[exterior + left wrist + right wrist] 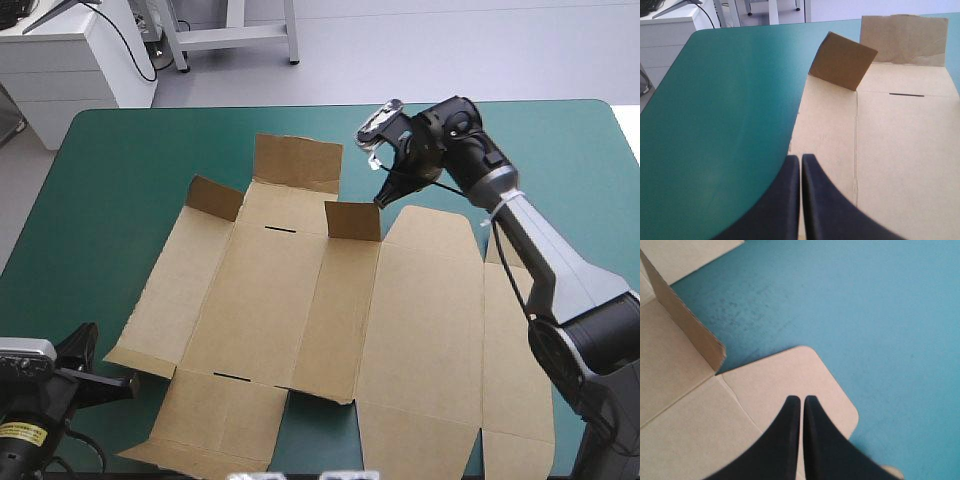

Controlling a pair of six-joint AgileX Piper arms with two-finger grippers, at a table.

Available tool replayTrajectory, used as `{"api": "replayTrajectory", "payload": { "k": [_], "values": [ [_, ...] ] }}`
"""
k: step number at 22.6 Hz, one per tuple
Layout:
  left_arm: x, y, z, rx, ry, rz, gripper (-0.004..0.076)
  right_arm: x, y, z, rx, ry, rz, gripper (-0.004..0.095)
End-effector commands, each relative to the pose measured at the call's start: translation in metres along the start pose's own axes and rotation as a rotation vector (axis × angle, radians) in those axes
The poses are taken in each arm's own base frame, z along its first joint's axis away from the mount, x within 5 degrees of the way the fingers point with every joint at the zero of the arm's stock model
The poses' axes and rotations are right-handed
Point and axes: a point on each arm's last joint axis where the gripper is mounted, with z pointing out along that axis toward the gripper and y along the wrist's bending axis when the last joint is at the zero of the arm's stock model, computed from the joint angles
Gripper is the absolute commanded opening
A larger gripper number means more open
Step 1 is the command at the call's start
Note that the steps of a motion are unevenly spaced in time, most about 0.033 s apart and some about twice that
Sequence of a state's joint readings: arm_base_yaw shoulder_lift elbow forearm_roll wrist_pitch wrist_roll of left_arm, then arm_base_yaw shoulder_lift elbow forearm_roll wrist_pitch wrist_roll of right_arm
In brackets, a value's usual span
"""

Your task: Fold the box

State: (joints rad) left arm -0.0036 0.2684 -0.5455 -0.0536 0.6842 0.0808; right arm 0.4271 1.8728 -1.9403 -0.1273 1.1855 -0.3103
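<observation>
- Box (300, 320): one cut sheet of matte brown board, creased into panels. It lies mostly flat across the middle of the counter (120, 200) and reaches its near edge.
- Two small squarish flaps (215, 197) stand up toward the far edge, and two thin dark slots (280, 229) cut the panels.
- Counter: smooth teal-green cover with rounded corners.
- Left end effector (801, 162): black, pressed together, at the near left corner with its tip over the box's left edge.
- Right end effector (802, 402): pressed together, over a round-cornered flap (790, 375) and beside one upright flap.
</observation>
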Motion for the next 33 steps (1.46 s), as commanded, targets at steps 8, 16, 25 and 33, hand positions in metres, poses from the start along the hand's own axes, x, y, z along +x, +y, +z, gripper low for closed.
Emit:
{"api": "replayTrajectory", "payload": {
  "k": [8, 16, 25, 33],
  "values": [
    [-0.061, 0.007, 0.037, -0.031, 0.104, 0.068, -0.0006, 0.065, -0.035, -0.079, 0.008, -0.117, 0.257, -0.0001],
    [-0.068, 0.008, 0.116, 0.03, 0.491, 0.125, 0.0013, 0.126, 0.003, -0.088, -0.048, -0.168, 0.318, -0.0002],
    [-0.084, 0.035, 0.191, 0.386, 0.858, -0.103, 0.0013, 0.18, 0.041, -0.096, -0.117, -0.193, 0.375, -0.0002],
    [-0.055, 0.074, 0.231, 0.334, 0.967, -0.216, 0.0013, 0.215, 0.068, -0.105, -0.177, -0.263, 0.431, -0.0002]
  ]
}}
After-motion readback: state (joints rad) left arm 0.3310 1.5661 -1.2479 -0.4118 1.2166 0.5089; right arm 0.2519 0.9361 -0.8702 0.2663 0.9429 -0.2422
